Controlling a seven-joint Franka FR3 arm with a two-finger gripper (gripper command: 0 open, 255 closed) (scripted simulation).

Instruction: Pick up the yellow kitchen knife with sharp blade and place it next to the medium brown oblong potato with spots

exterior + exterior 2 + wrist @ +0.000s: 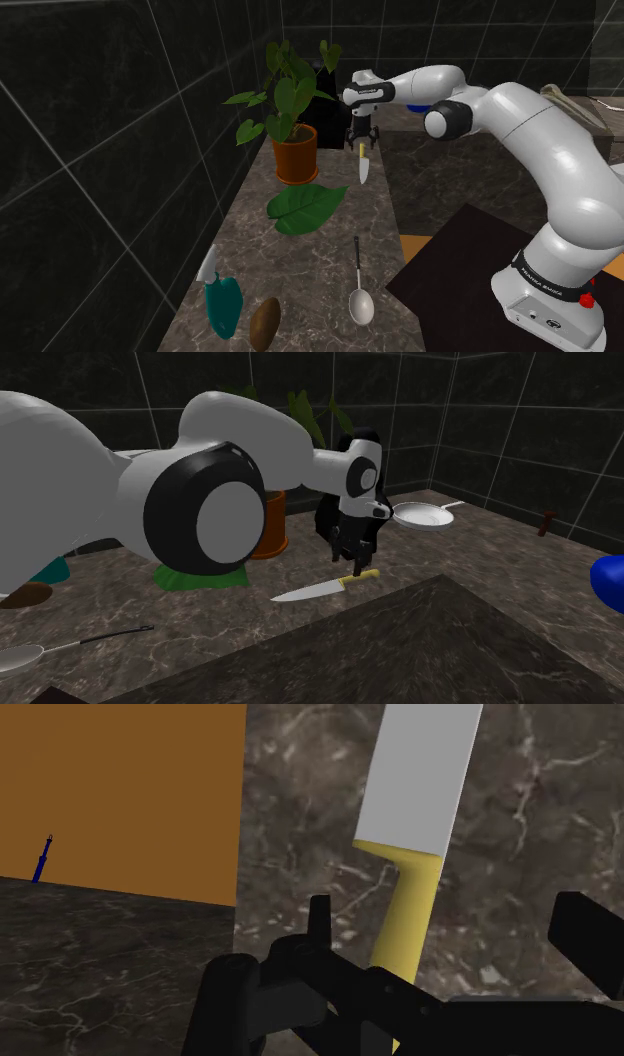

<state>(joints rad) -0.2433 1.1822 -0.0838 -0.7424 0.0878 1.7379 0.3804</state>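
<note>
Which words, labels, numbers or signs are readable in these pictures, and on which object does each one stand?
White lettering on the dark band around the foot of the arm: too small to read.
No text shows on the knife, the flower pot or the spoon.
No other word, number or sign can be read.

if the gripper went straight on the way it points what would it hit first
Most likely the knife, at its yellow handle, which lies on the counter just below the open gripper, between its fingers in the wrist view.
</note>
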